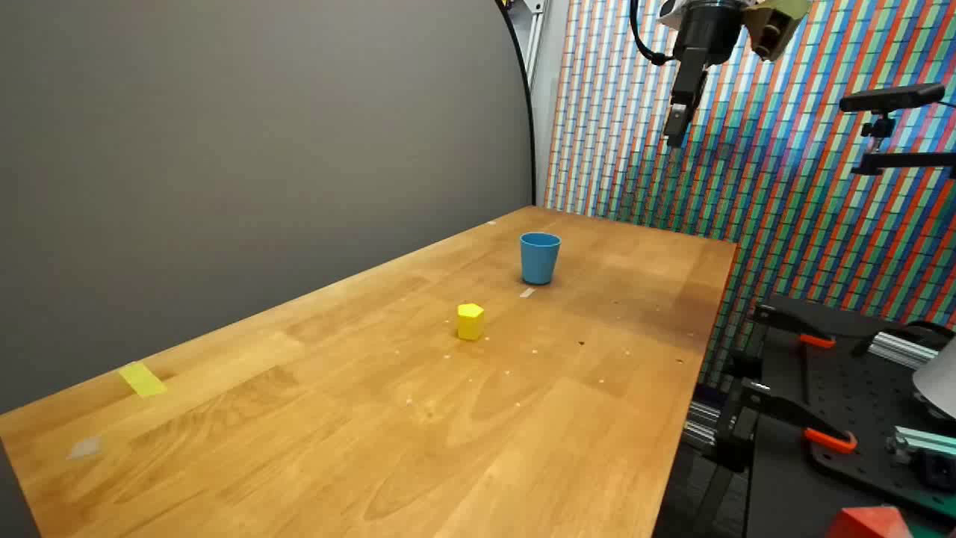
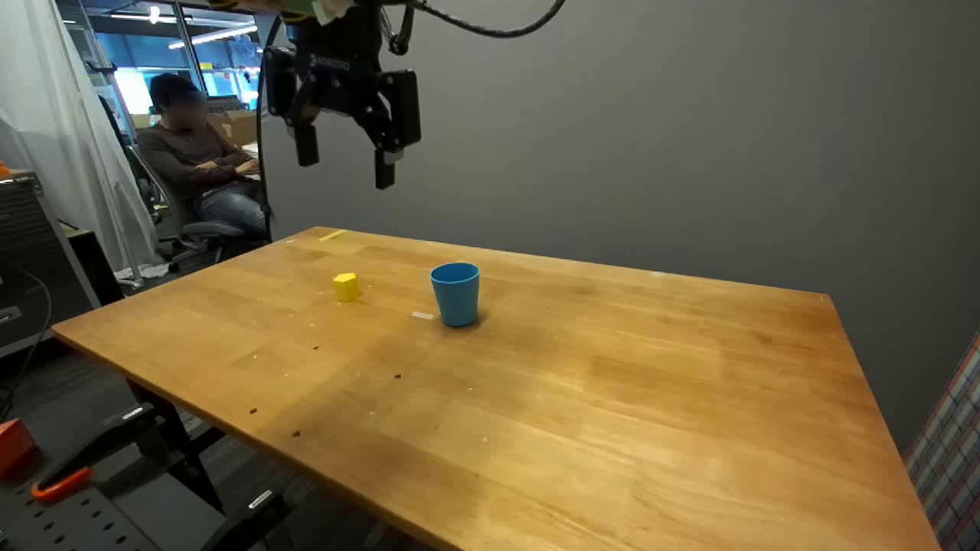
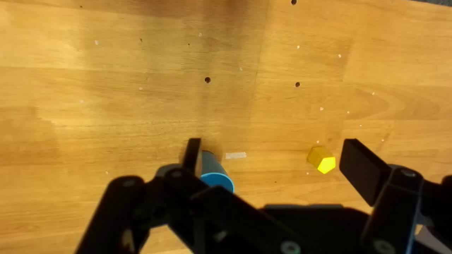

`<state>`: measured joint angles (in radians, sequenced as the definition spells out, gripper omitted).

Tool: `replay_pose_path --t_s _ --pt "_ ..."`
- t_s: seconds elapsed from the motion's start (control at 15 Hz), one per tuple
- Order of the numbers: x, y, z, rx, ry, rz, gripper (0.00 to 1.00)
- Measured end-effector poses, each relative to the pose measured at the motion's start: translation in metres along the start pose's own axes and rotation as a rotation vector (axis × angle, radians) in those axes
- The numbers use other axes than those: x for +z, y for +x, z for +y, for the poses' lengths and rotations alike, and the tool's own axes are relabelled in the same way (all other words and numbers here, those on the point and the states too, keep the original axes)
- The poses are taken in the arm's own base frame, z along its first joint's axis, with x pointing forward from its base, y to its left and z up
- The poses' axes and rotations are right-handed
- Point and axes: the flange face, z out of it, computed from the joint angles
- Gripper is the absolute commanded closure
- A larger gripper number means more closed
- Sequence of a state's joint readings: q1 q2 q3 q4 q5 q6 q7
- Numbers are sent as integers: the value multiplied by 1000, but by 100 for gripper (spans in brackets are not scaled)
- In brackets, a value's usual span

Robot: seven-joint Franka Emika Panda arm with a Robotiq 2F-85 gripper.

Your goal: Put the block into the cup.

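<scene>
Far left in an exterior view, a white curtain [image 2: 61, 153] is hanging well apart from the blue cup [image 2: 457, 300]. A person [image 2: 190, 159] in a dark sweater is sitting beyond the table [image 2: 612, 413], well left of the cup. A yellow tape patch [image 2: 333, 235] is lying on the table, farther back than the cup. The black tool [image 2: 346, 174] is hanging high above the cup's level and to its left, its fingers [image 2: 384, 173] pointing down and spread wide; the wrist view is showing the same broad gap. Lower, the small yellow block [image 2: 346, 288] is standing on the table near the cup, to its left, the two not touching. A pale strip [image 2: 423, 315] is lying just beside the cup's base, on the side toward the block. The cup is standing upright, its round mouth facing up. Far right of the cup, a patterned panel [image 2: 953, 451] is showing.
</scene>
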<state>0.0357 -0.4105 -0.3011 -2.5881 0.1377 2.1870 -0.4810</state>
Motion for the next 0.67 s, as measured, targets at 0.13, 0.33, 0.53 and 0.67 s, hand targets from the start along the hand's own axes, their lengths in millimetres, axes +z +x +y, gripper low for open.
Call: replay_pose_path --t_s 0.13,0.33,0.53,0.67 --pt "-1 1 0 0 -1 2 0" --pt "-1 1 0 0 -1 3 0" --pt "1 1 -1 3 -6 -5 0" --pt "6 10 -8 26 -49 -39 0"
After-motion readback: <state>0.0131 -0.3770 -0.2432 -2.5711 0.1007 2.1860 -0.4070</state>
